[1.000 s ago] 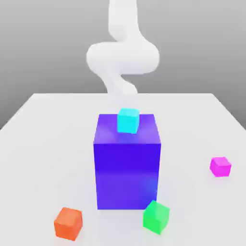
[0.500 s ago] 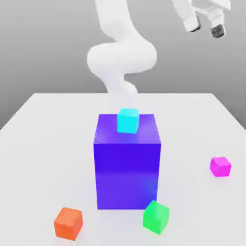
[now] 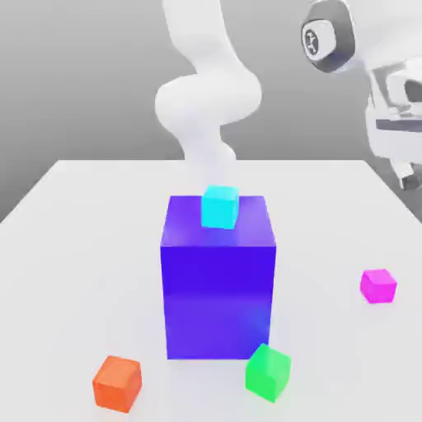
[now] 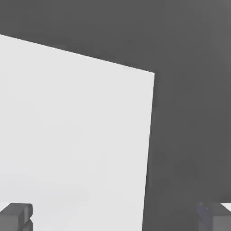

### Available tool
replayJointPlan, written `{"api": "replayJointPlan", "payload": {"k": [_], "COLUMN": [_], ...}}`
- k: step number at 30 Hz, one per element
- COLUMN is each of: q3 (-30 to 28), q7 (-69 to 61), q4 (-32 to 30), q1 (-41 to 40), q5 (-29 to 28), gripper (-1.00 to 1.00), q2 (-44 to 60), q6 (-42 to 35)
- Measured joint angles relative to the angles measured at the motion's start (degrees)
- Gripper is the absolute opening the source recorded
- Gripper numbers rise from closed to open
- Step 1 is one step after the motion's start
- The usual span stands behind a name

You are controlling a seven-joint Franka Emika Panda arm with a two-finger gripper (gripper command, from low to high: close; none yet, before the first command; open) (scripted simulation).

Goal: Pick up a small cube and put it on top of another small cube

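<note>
The small magenta cube (image 3: 378,285) rests on the white table (image 3: 74,247) toward the exterior view's right. A small green cube (image 3: 268,372) sits at the front, beside the front right corner of the big blue-purple block. My gripper (image 3: 407,176) hangs at the exterior view's right edge, well above the magenta cube and a little further right. In the hand view, my gripper (image 4: 115,219) is open, its two fingertips (image 4: 16,215) wide apart with nothing between them, above the table's corner.
The tall blue-purple block (image 3: 218,280) stands mid-table with a small cyan cube (image 3: 220,206) on its top. An orange-red cube (image 3: 117,382) lies at the front on the exterior view's left. The table's edge (image 4: 149,149) runs under the hand, dark floor beyond.
The hand has come down from the upper right and moved further to the exterior view's right edge. All cubes and the block stay where they were.
</note>
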Motion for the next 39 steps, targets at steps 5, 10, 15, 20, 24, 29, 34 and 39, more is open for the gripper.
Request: {"api": "replayJointPlan", "payload": {"k": [5,10,15,20,24,29,34,39], "q3": [0.74,2.50,3.89,4.91,5.18,6.27,9.39,9.38], "q7": [-12.59,-24.39,-34.69,-42.91,-46.62,-48.23,-49.55,-49.64], "q4": [-2.27,-4.57,-6.97,-9.43,-10.57,-9.43,-8.38,-8.38], "q1": [4.84,8.60,12.80,15.77,16.98,16.26,13.63,13.64], "q5": [1.32,1.53,-0.36,-5.18,-9.81,-8.91,-6.97,-6.88], "gripper": [0.00,0.00,0.00,0.00,0.00,0.00,-1.00,-1.00], "q2": [4.70,9.19,13.38,17.19,20.43,26.42,32.91,32.90], "q6": [2.69,5.46,8.46,11.54,14.34,19.32,24.38,24.27]}}
